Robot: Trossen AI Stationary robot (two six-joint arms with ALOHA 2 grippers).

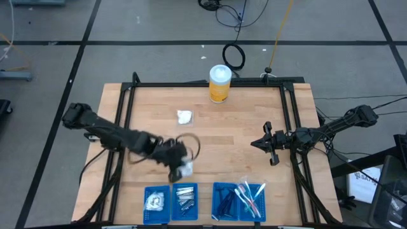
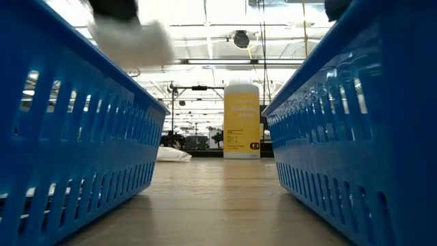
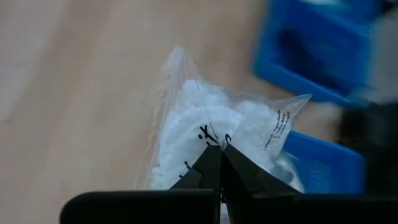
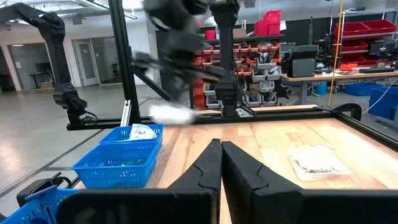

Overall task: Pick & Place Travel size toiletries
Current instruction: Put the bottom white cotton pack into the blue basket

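Your left gripper (image 1: 180,166) is clamped shut on a clear-wrapped white packet (image 3: 211,134), pinching it by the middle of its face so the packet spreads out on both sides of the fingertips. It's up off the wood table (image 1: 241,121), just short of the blue trays (image 1: 170,202). Another white packet (image 1: 184,116) lies flat mid-table, and your right gripper (image 1: 259,144) waits closed and empty over the table's right side.

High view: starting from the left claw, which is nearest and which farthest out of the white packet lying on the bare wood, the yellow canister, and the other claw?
From the left gripper:
1. White packet, toward the table's far side.
2. Right gripper, across the table.
3. Yellow canister, at the far edge.
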